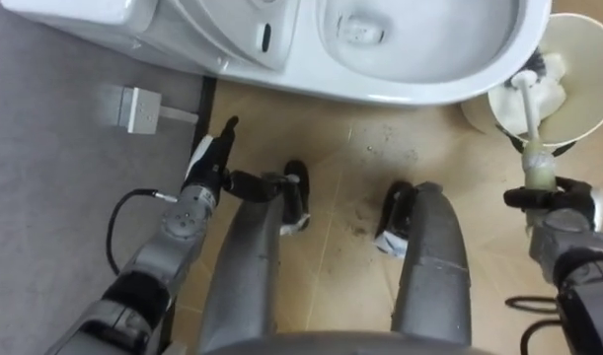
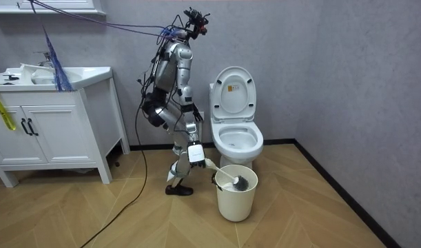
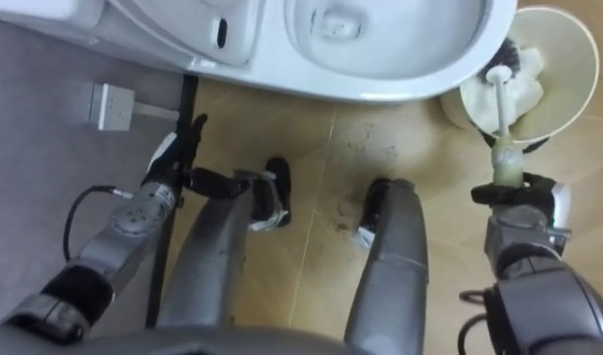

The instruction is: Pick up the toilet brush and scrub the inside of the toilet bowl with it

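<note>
Currently the right robot hand is closed round the handle end of the brush, whose head sits in the bucket just beside the toilet. The left robot hand hangs idle, fingers straight. The brush is judged light and stiff, and its head may drip. The handle end is the proper hold.

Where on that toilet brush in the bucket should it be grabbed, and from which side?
By the pale handle at the free end of the toilet brush, coming from the robot's own side. The bristle head sits down in the bucket and the shaft leans out over the rim towards the robot, so that end is reachable. The right hand is curled round it there.
</note>
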